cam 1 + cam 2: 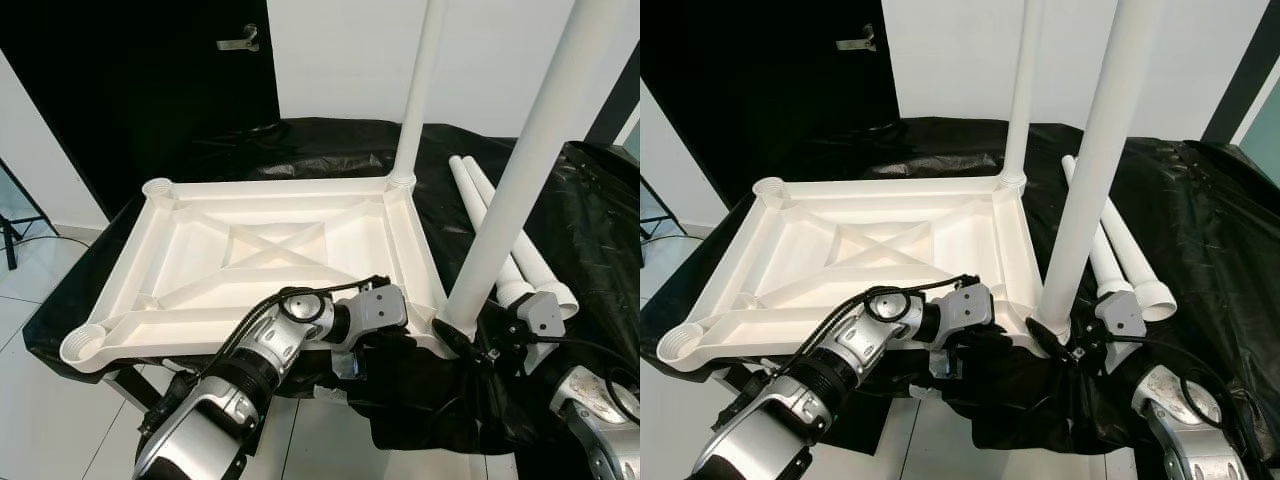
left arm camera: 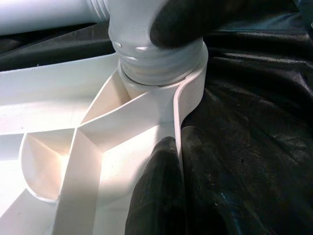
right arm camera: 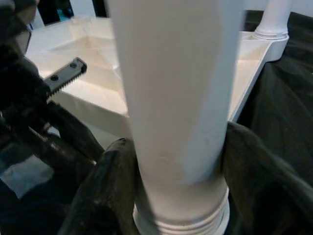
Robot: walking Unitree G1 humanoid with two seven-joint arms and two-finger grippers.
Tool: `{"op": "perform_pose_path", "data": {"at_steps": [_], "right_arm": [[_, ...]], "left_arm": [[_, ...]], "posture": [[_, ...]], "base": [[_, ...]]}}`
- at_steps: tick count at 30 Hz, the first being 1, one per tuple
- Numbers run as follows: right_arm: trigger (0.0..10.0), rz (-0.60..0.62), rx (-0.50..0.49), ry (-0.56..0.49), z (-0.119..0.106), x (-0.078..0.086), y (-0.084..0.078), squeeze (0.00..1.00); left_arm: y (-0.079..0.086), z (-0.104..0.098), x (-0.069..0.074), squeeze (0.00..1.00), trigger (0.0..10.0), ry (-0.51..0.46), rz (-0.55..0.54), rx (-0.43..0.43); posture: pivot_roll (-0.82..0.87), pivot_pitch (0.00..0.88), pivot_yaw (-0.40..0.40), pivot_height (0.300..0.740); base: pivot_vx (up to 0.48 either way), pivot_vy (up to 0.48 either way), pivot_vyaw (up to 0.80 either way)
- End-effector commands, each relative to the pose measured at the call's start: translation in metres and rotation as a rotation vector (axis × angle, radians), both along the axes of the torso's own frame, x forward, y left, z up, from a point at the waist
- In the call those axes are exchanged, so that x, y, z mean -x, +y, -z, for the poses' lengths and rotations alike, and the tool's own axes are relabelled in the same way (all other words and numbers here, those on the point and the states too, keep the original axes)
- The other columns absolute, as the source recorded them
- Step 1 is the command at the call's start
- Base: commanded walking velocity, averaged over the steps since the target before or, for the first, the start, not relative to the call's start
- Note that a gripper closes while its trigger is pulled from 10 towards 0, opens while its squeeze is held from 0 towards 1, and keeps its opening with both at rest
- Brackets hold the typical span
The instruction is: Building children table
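A wrinkled black plastic sheet point(image 1: 300, 140) covers the work surface, with a dark door point(image 1: 140, 80) and its metal handle point(image 1: 240, 42) at about 11 o'clock beside a white wall point(image 1: 340, 60).

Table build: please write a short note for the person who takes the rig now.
Right claw: shut on the near leg, at its base in the near right socket.
Left claw: at the tabletop edge beside that socket; grip unclear.
Done: far right leg stands upright.
Left: seat the near leg; two spare legs lie on the black cloth; both left sockets are empty.
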State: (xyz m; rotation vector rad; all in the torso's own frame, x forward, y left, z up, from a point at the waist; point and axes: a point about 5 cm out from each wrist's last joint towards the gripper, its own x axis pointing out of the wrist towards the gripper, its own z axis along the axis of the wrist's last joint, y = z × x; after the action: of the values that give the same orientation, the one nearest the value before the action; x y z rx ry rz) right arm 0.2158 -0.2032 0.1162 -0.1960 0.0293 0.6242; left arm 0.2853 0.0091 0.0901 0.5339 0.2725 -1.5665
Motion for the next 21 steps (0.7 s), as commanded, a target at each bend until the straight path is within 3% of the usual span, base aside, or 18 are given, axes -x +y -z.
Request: {"op": "perform_pose_path", "data": {"at_steps": [1, 9, 10, 12, 13, 14, 15, 21], "right_arm": [[0.0, -0.138, -0.017, 0.083, 0.015, 0.01, 0.02, 0.0], [0.0, -0.08, -0.077, 0.095, 0.021, 0.009, 0.021, 0.0], [0.0, 0.2, -0.148, 0.002, 0.014, -0.003, 0.013, 0.0], [0.0, 0.2, -0.148, 0.002, 0.014, -0.003, 0.013, 0.0], [0.0, 0.374, -0.187, -0.05, 0.01, -0.009, 0.007, 0.0], [0.0, 0.374, -0.187, -0.05, 0.01, -0.009, 0.007, 0.0], [0.0, 0.493, -0.22, -0.084, 0.007, -0.011, 0.007, 0.0], [0.0, 0.645, -0.202, -0.133, 0.005, -0.006, 0.005, 0.0]], "left_arm": [[0.02, 0.046, 0.017, 0.0, 10.0, 0.153, -0.056, -0.15], [0.02, 0.046, 0.017, 0.0, 10.0, 0.152, -0.053, -0.151], [0.021, 0.045, 0.016, 0.0, 10.0, 0.146, -0.058, -0.153], [0.021, 0.045, 0.016, 0.0, 10.0, 0.146, -0.058, -0.153], [0.021, 0.045, 0.015, 0.0, 10.0, 0.142, -0.062, -0.154], [0.021, 0.045, 0.015, 0.0, 10.0, 0.142, -0.062, -0.154], [0.021, 0.044, 0.014, 0.0, 10.0, 0.144, -0.067, -0.15], [0.024, 0.048, 0.02, 0.0, 10.0, 0.16, -0.056, -0.157]], "posture": [[0.15, 0.0, -0.023, 0.74], [0.15, 0.0, -0.013, 0.74], [0.16, 0.0, -0.024, 0.74], [0.16, 0.0, -0.024, 0.74], [0.16, 0.0, -0.024, 0.74], [0.16, 0.0, -0.024, 0.74], [0.17, 0.0, -0.023, 0.74], [0.17, 0.0, -0.025, 0.74]], "base": [[0.0, 0.0, 0.0], [0.0, 0.0, 0.0], [0.0, 0.0, 0.0], [0.0, 0.0, 0.0], [0.0, 0.0, 0.0], [0.0, 0.0, 0.0], [0.0, 0.0, 0.0], [0.0, 0.0, 0.0]]}}
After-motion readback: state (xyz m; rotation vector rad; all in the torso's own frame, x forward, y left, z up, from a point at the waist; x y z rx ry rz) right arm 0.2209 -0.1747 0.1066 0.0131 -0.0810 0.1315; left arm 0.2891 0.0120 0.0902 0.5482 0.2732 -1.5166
